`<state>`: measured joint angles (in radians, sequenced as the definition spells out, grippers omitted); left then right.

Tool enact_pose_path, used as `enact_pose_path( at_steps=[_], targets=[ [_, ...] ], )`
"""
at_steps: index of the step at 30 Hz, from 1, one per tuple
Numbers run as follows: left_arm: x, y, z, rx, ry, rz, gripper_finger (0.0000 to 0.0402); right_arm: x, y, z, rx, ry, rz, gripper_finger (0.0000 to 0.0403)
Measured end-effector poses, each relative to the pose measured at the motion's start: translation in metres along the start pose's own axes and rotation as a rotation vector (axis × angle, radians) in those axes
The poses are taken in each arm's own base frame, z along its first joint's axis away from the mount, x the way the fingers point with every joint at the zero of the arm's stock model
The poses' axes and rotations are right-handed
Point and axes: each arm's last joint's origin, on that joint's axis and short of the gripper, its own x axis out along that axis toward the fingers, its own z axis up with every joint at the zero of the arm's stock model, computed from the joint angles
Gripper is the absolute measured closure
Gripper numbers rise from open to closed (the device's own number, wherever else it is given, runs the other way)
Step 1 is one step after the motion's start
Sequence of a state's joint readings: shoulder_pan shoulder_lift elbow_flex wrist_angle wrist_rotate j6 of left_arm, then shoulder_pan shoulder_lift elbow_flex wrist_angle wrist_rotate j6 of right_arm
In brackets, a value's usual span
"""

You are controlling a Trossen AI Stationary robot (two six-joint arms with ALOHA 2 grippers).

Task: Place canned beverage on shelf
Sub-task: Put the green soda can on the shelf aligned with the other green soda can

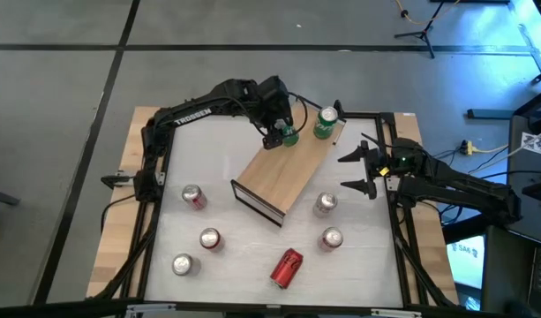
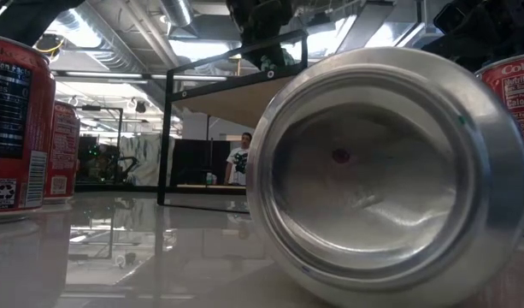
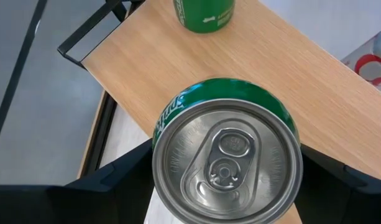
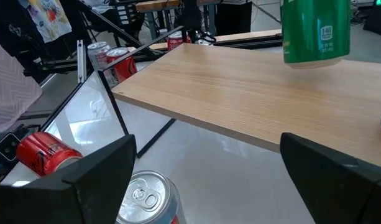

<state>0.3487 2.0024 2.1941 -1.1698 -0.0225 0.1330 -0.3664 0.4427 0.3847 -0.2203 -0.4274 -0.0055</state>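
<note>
1. Placing step in hand: left hand [image 1: 285, 134] opening around a green can [image 3: 227, 149], over the shelf [image 1: 288, 172] end nearest the desk's far edge.
2. Second green can [image 1: 325, 124] already upright there.
3. Next, likely: finish opening, then withdraw.
4. Right hand [image 1: 365, 168] spread apart, waiting near the desk's right edge.

The white table [image 1: 252, 265] carries the shelf [image 1: 283, 172], set diagonally. Around it on the table stand five upright cans [image 1: 193, 196], and a red can [image 1: 286, 268] lies on its side. On the shelf board, a green can [image 1: 325, 123] stands at the far end, just beyond the left gripper's fingers [image 3: 109, 186], which flank a second green can [image 3: 227, 152].
</note>
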Motion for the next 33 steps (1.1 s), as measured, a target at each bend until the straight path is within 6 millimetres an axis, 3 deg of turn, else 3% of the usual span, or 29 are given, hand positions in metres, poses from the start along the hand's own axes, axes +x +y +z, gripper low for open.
enact_pose_path(
  at_steps=[4, 33],
  targets=[
    [0.0080, -0.0037, -0.0002, 0.008, 0.023, -0.005, 0.0112, 0.0000, 0.0000, 0.0000, 0.000, 0.000, 0.000, 0.0011],
    [0.0105, -0.0046, 0.0022, -0.011, 0.004, 0.008, 0.0078, 0.0000, 0.0000, 0.0000, -0.003, 0.000, 0.000, 0.0011]
  ],
)
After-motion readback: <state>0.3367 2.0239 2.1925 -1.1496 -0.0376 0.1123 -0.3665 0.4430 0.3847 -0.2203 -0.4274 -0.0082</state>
